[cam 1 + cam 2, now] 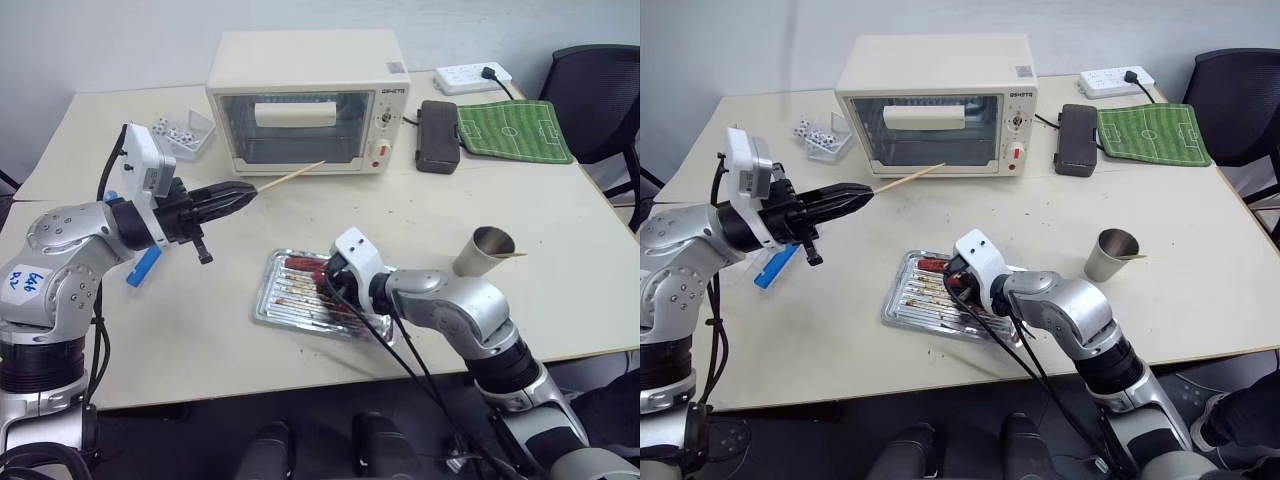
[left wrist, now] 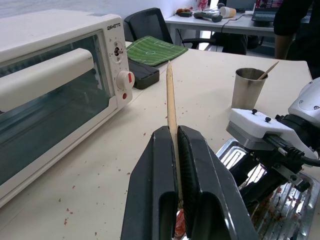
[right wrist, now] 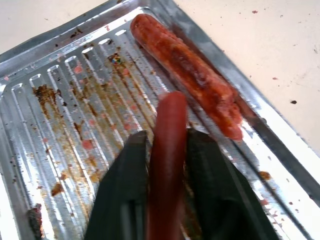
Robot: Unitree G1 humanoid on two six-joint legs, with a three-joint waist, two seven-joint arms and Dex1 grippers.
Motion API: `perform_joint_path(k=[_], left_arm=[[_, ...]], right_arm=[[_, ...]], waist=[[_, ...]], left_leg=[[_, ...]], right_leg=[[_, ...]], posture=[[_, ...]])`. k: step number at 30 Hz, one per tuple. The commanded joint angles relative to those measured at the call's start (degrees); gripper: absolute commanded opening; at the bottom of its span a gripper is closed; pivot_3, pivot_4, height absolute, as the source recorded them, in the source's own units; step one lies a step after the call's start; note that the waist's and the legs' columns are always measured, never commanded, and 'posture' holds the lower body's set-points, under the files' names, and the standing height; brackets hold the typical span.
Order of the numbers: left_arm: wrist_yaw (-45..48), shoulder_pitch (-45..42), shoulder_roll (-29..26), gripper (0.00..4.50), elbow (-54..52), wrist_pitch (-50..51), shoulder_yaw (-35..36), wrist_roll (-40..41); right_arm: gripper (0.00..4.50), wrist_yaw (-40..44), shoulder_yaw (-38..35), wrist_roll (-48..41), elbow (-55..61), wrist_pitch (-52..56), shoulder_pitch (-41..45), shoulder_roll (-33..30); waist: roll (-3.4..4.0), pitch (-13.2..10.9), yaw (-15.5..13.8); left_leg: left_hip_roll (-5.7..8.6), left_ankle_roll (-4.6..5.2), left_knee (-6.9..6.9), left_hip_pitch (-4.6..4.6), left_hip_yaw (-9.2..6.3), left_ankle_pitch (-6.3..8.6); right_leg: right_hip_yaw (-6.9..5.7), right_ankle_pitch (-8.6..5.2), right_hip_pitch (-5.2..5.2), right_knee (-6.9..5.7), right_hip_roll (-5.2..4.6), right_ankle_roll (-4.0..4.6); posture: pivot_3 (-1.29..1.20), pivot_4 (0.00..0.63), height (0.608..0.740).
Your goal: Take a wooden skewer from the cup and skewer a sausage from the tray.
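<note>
My left gripper is fully closed on the skewer. I hold it level above the table, and the stick comes out past my fingertips and points to the right, past the oven's front. In the left wrist view the skewer stands straight between my two black fingers, with its free end to the right of the oven's knobs.

My right gripper is down over the tray, pointing forward and downward. In the right wrist view its two fingers lie on both sides of one sausage, pressed against it, so the gripper is nearly closed and has this sausage between them. The sausage sticks out past the fingertips, over the ridged floor of the tray. I cannot tell if it is lifted from the floor or lying on it.

The second sausage lies in the tray near one long rim, just beside the one I hold, and apart from my fingers. The tray floor has brown grease stains.

The cup stands on the table to my right, well apart from the tray. One more stick leans in it, over the rim.

To the right of the oven lie a dark case and a green mat. A clear box of small black and white balls is at the oven's left.
</note>
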State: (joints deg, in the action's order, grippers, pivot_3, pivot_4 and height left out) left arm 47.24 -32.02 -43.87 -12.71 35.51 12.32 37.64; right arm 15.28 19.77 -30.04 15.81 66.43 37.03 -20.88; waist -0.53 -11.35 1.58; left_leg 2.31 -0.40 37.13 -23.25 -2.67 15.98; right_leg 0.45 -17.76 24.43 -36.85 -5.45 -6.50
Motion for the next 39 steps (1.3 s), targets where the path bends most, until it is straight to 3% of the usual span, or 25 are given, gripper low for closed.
perform_joint_path(k=[1, 11, 21, 30, 39], left_arm=[[0.23, -1.4, -0.11, 0.0, -0.46, -1.44, 0.47, -0.4], [1.86, -2.27, 0.2, 0.0, 0.16, -1.12, -1.26, -0.25], [12.57, -3.68, -2.27, 0.0, 2.2, -0.79, -6.65, -0.56], [23.79, -4.9, -7.4, 0.0, 3.27, 0.97, -9.23, 0.56], [29.09, -5.96, -8.67, 0.0, -0.24, 3.38, -10.82, 2.21]], right_arm=[[0.74, 2.09, 0.96, 1.12, 1.73, 0.82, -1.54, -0.75], [0.74, 8.71, -1.52, 0.2, 6.72, 1.88, -2.21, -4.89], [0.74, 32.93, -11.89, -10.5, 13.8, -0.18, -2.33, -27.23], [0.74, 48.95, -17.89, -11.97, 12.58, -9.22, -4.31, -39.61], [0.74, 51.89, -20.37, -15.37, 12.17, -10.08, -2.44, -40.43]], waist=[[-0.01, 0.0, -0.02], [-0.06, 0.04, -0.06], [-0.1, 0.01, -0.28], [-0.13, -0.01, -0.29], [-0.15, -0.02, -0.49]], left_leg=[[0.0, 0.0, 0.0, 0.0, 0.0, 0.0], [0.01, 0.0, 0.03, 0.0, 0.0, 0.0], [0.06, 0.15, 0.06, -0.02, 0.04, 0.07], [0.01, 0.16, 0.06, -0.01, 0.09, 0.07], [-0.01, 0.18, 0.17, -0.01, 0.09, 0.09]], right_leg=[[0.0, 0.0, 0.0, 0.0, 0.0, 0.0], [0.0, 0.0, 0.0, -0.03, 0.0, 0.0], [-0.02, 0.0, -0.03, 0.1, 0.04, 0.0], [0.0, 0.0, -0.02, 0.21, 0.02, 0.0], [0.02, 0.0, -0.08, 0.26, -0.03, 0.0]], posture=[[0.0, 0.15, 0.74], [0.0, 0.15, 0.74], [0.0, 0.15, 0.74], [0.0, 0.15, 0.74], [0.0, 0.15, 0.74]])
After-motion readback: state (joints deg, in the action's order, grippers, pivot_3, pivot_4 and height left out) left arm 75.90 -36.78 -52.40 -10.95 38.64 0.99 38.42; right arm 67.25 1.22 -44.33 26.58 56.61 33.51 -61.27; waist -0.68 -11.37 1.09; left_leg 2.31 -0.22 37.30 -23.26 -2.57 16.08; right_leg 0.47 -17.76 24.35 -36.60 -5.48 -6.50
